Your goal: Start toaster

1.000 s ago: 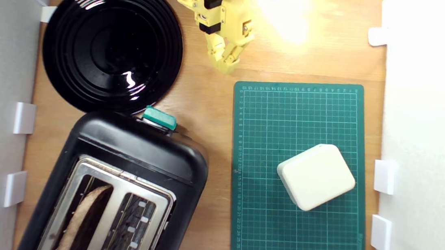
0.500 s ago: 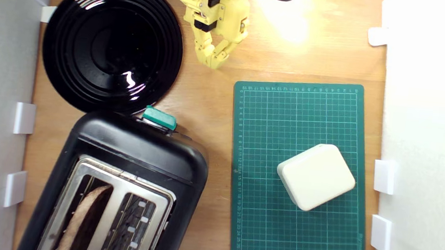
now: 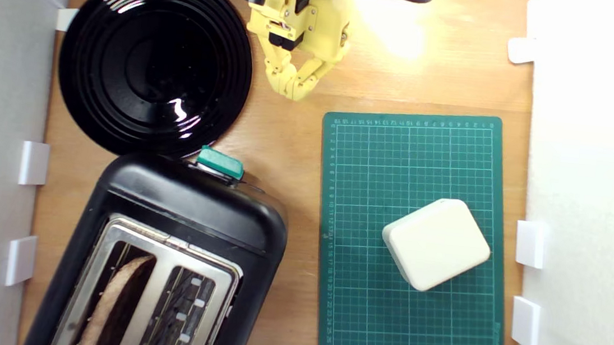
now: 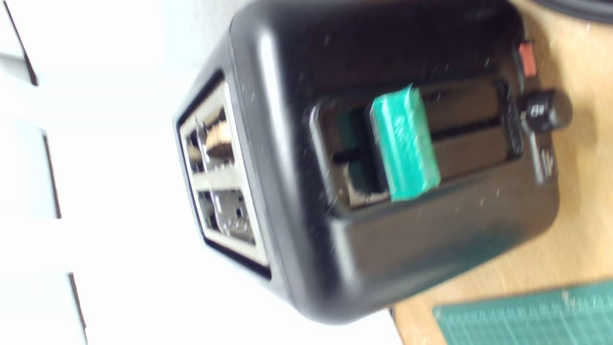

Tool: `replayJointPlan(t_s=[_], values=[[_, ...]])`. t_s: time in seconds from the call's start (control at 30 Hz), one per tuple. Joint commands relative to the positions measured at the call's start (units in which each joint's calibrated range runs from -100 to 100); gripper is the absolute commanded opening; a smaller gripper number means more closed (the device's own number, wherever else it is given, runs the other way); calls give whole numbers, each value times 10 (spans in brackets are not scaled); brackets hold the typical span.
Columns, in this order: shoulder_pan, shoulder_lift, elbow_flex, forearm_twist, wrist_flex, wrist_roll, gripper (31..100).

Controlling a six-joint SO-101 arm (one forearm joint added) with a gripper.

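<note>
The black toaster [image 3: 179, 211] with its silver top plate stands at the exterior view's lower left, a brown slice [image 3: 117, 301] in one slot. Its teal lever tab [image 3: 220, 163] juts from the end nearest the plate and sits high in its track. My yellow gripper [image 3: 293, 89] hangs near the top centre, well apart from the toaster, its fingers drawn together at the tips and holding nothing. The wrist view looks at the toaster's [image 4: 383, 230] end face, with the green lever [image 4: 404, 143] near the slotted top. No gripper fingers appear in that view.
A glossy round black plate [image 3: 155, 62] lies at the exterior view's upper left, touching the toaster's end. A green cutting mat [image 3: 375, 162] with a cream box [image 3: 436, 243] on it fills the right. A black knob [image 4: 543, 111] and a red button [image 4: 527, 60] sit beside the lever track.
My gripper has turned a little, staying near the exterior view's top. The toaster and its lever have not moved.
</note>
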Motion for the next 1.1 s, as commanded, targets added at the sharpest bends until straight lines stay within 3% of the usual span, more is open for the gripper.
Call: replayJointPlan(t_s=[0.0,0.3,0.63,0.93,1.07], values=[[35,78,-121,-40,-8,17,313],[41,273,-354,-27,-8,14,313],[34,362,-519,44,-4,-3,313],[42,363,-529,51,-3,70,313],[71,363,-529,44,-2,117,313]])
